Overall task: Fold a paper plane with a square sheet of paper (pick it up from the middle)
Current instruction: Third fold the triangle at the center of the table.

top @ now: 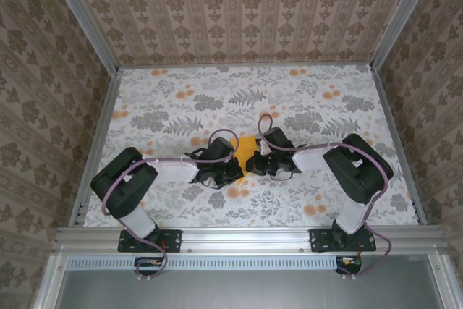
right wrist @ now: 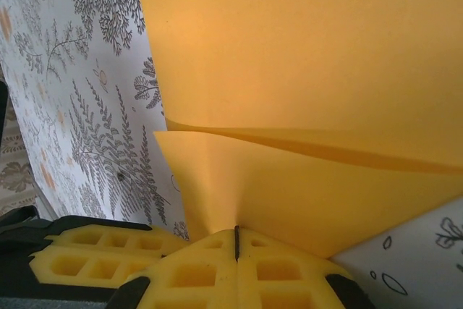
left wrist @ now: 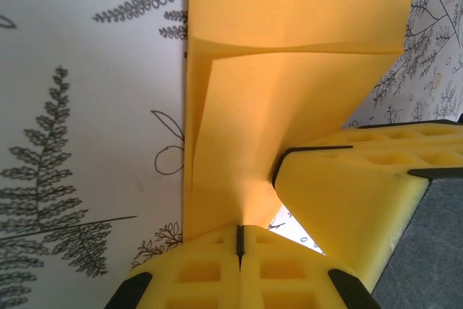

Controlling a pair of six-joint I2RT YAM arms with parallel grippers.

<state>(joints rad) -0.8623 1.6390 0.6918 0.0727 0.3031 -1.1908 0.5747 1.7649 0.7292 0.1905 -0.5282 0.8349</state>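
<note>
- The paper (top: pixel 248 145) sits mid-counter (top: pixel 181 99), between the two arms. In the wrist views, part of it lies flat on the cloth (left wrist: pixel 87 106), and a flap rises from a soft fold line towards the cameras.
- The left hand (left wrist: pixel 238 240) is closed tight, with the flap's near edge pinched in the seam between its pads.
- The right hand (right wrist: pixel 236 240) is closed the same way on that edge, just beside the left one. Neither hand holds anything else.
- The step looks like a fold in progress: the flap is lifted but not yet laid over or creased.
- To do it well, move both hands together along one arc. If they pull apart, the thin sheet may tear or buckle between the pinches.
- Carry the flap low, so the flat part does not slide on the cloth.
- Lay edge on edge before letting go, since a skewed fold would probably spoil the later ones.
- Open one hand at a time, then press along the fold to sharpen it.
</note>
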